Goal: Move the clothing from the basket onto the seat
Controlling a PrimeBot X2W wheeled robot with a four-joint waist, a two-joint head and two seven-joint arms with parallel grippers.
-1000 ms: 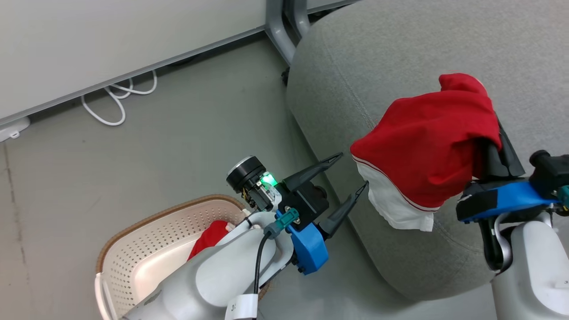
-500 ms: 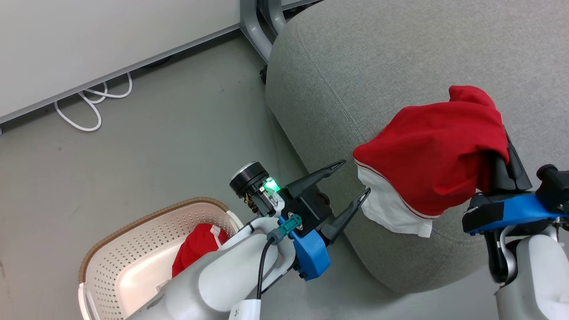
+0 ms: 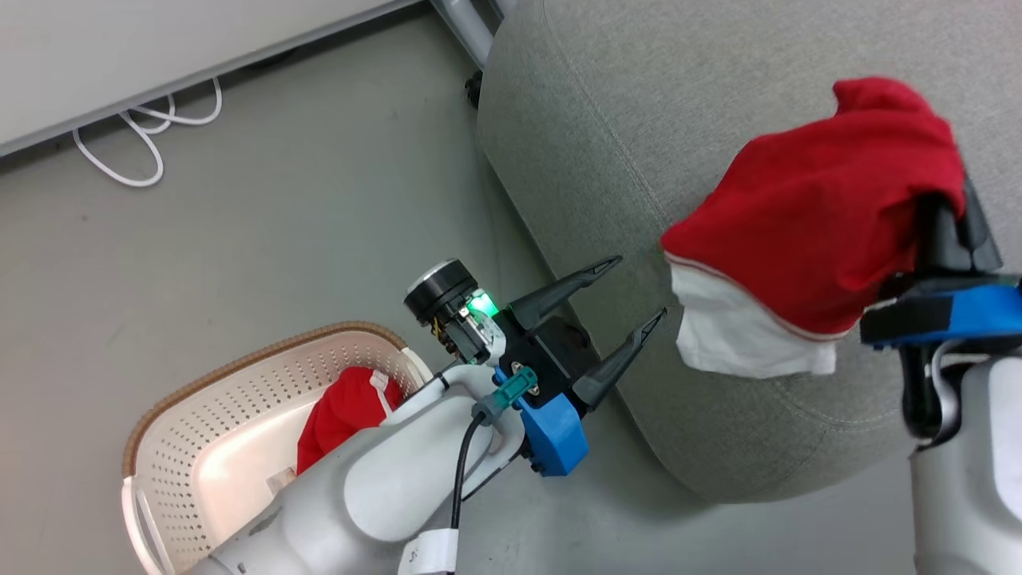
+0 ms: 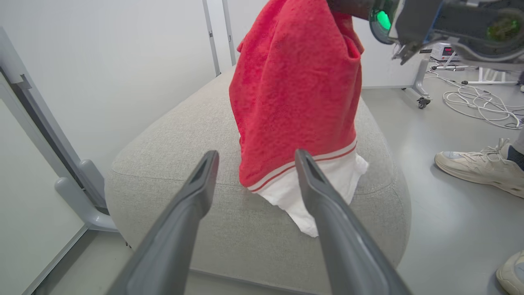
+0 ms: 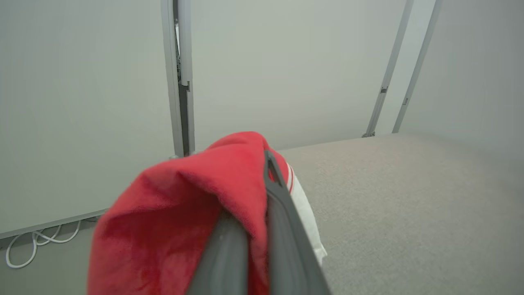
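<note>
Head view: the right gripper (image 3: 946, 231) has its fingers pressed together on a red garment (image 3: 814, 224), which drapes over them and hangs above the grey seat (image 3: 639, 104) near its front edge. The garment's white hem points towards the left gripper (image 3: 640, 286); whether it touches the cushion cannot be told. The left gripper's fingers stand wide apart with nothing between them, their tips just beside the seat's side and near the hanging hem. Behind the left forearm the basket (image 3: 239, 367) stands on the floor (image 3: 279, 239), well apart from the held piece, with a second red garment (image 3: 339, 415) lying inside it. The left wrist view shows a person's shoe (image 4: 475, 170) on the floor beyond the seat.
</note>
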